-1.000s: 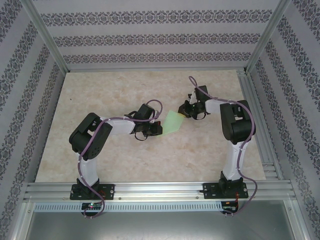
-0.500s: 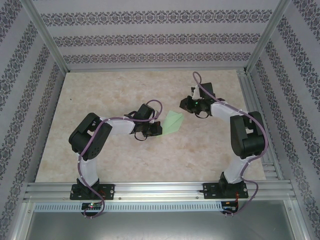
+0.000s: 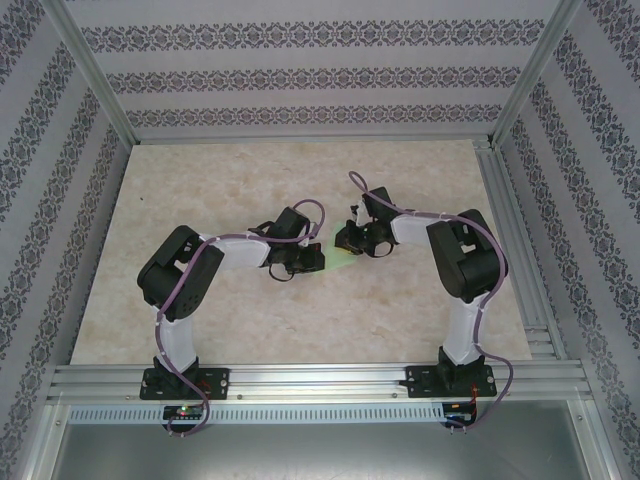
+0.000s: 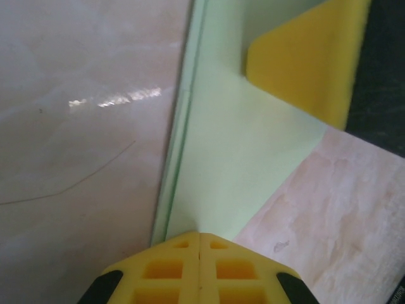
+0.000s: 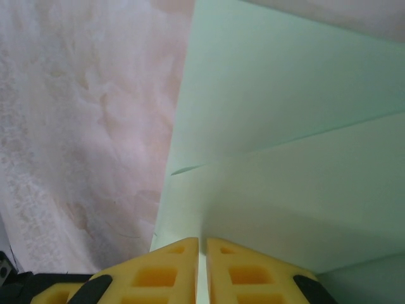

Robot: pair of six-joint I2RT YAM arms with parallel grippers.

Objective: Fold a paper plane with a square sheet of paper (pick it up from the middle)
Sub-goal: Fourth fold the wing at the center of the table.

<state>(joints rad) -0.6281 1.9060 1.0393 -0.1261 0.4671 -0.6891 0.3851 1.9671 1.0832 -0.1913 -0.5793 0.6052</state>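
One end of the part-folded sheet (image 5: 285, 126) is held
Mid-worktop (image 3: 200, 190), the left tool (image 4: 199, 239) clamps the sheet at its 9 o'clock and the right tool (image 5: 202, 242) presses on top of it. Layers and a crease show, but the dart shape seems not yet formed.

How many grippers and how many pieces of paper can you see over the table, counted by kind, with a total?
Mint-green paper: 1
Grippers: 2, the left gripper shut on that paper and the right gripper pressing on top of it
Total: 3
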